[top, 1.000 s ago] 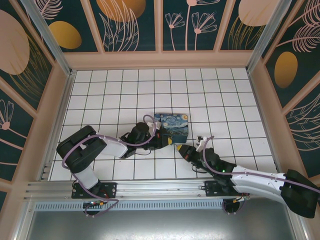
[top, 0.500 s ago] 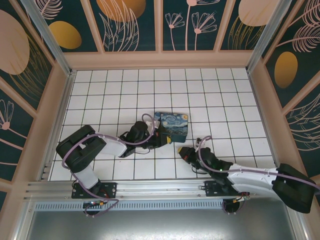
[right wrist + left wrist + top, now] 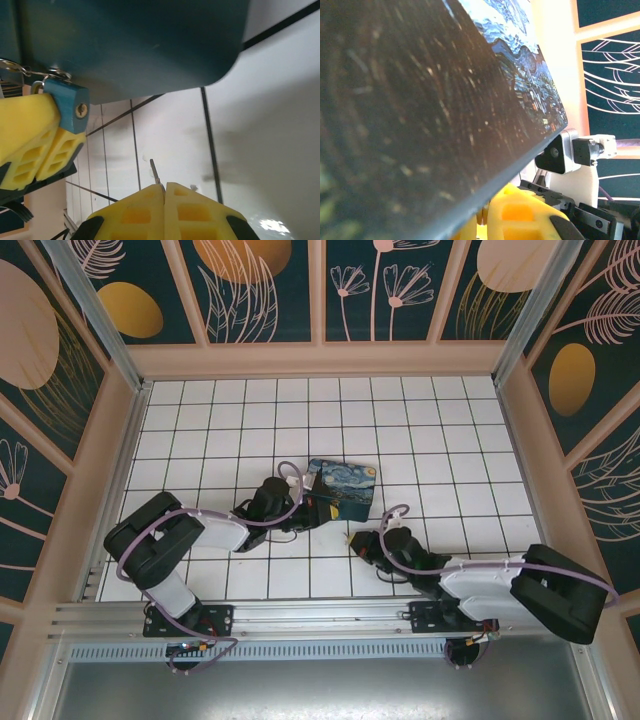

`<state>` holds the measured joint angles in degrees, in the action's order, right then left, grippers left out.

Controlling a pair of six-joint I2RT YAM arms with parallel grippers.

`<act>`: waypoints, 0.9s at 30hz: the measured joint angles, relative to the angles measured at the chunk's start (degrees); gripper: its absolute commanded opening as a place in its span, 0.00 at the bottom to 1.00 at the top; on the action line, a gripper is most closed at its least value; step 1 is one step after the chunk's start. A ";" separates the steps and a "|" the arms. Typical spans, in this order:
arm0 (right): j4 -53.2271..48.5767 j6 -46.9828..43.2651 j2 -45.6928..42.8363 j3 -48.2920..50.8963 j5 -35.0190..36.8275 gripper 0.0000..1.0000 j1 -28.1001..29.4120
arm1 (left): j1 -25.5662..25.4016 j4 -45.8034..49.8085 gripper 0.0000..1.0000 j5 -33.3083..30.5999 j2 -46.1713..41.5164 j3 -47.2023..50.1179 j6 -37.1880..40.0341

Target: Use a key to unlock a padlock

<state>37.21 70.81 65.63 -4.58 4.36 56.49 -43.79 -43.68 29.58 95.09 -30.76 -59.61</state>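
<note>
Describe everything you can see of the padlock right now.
The padlock is small, with a blue block body, a brass-looking keyhole in the end facing the right wrist camera, and a silvery shackle up at the edge of the dark blue box. The left gripper's yellow fingers clamp it from the side. The key in the right gripper points toward it without touching.

A dark blue painted box is set midway between the left and right edges of the white-tiled bench, which is enclosed by floral-patterned walls.
</note>
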 measured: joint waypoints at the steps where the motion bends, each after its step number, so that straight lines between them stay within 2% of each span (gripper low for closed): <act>1: 0.39 0.00 0.37 -0.15 -0.22 0.00 -0.11 | 0.00 0.00 0.00 0.00 -0.07 0.00 0.04; 27: 1.18 -1.66 0.83 -2.82 -1.51 0.00 -3.15 | 0.02 -0.70 0.00 0.46 -0.09 1.38 0.39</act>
<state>38.39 69.14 66.46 -7.40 2.85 53.34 -43.77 -44.38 30.04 95.00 -29.39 -59.22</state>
